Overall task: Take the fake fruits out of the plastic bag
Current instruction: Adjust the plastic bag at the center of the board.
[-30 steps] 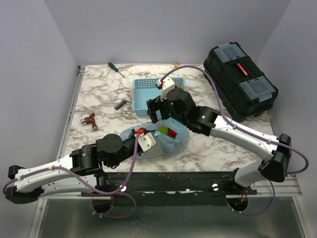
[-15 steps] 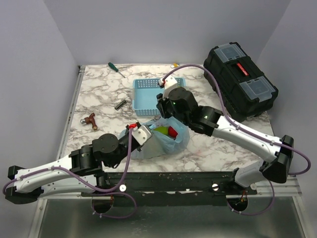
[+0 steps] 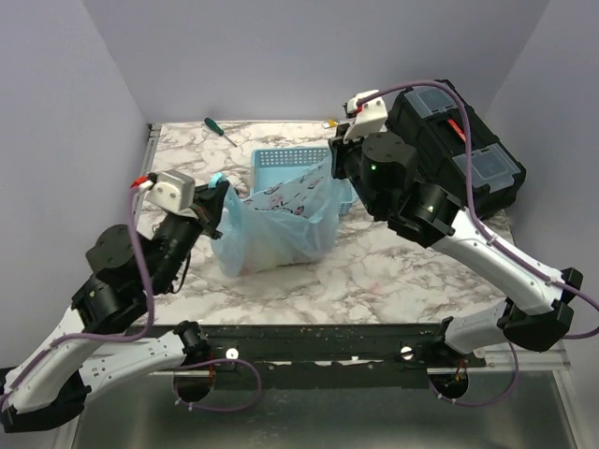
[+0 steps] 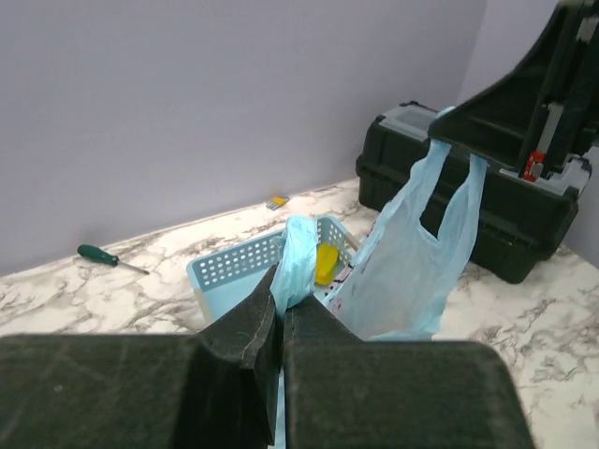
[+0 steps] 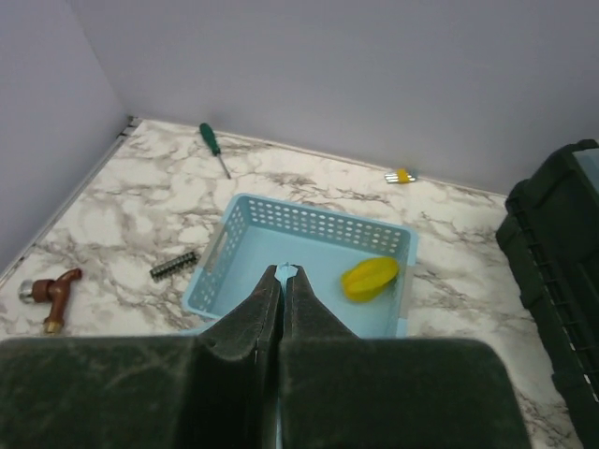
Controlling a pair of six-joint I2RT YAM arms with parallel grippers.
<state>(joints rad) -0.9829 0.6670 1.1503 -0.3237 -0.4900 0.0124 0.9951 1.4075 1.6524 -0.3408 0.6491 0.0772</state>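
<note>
The light-blue plastic bag (image 3: 276,223) hangs stretched between both grippers, its bottom resting on the marble table. My left gripper (image 3: 218,187) is shut on the bag's left handle (image 4: 299,257). My right gripper (image 3: 333,161) is shut on the right handle, and a sliver of blue film (image 5: 285,272) shows at its tips (image 5: 284,275). In the left wrist view the right handle loop (image 4: 454,187) hangs from the right gripper. One yellow fake fruit (image 5: 370,278) lies in the blue mesh basket (image 5: 309,220). Any fruits inside the bag are hidden.
The mesh basket (image 3: 279,161) stands right behind the bag. A black toolbox (image 3: 463,154) fills the back right. A green-handled screwdriver (image 3: 219,129) lies at the back left. A brass tap (image 5: 51,292) and a black toothed strip (image 5: 176,266) lie left of the basket.
Both grippers closed on the bag's handles and rose, the left to the left, the right backward. The bag went from slumped near the front edge to hanging upright and spread.
</note>
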